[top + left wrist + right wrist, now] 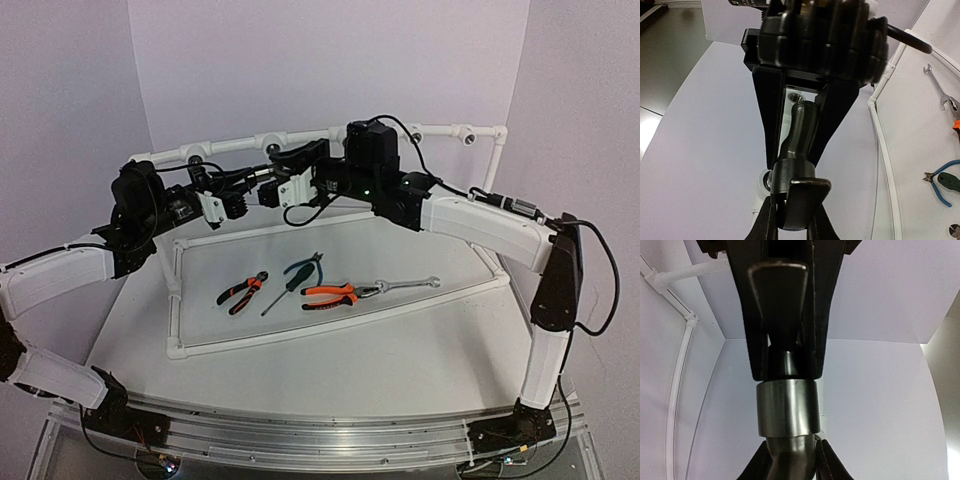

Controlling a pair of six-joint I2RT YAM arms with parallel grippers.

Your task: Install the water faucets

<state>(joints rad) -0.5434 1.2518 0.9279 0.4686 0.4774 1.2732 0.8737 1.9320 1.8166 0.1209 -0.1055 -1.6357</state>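
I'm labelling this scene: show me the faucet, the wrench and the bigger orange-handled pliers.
faucet (800,127): left wrist view, on its dark body.
wrench (406,285): top view, middle of its shaft.
bigger orange-handled pliers (340,293): top view, on the handles.

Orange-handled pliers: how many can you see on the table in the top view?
2. The left pliers lie left of the screwdriver; the right pliers lie right of it, nose toward the wrench. Others may be hidden.
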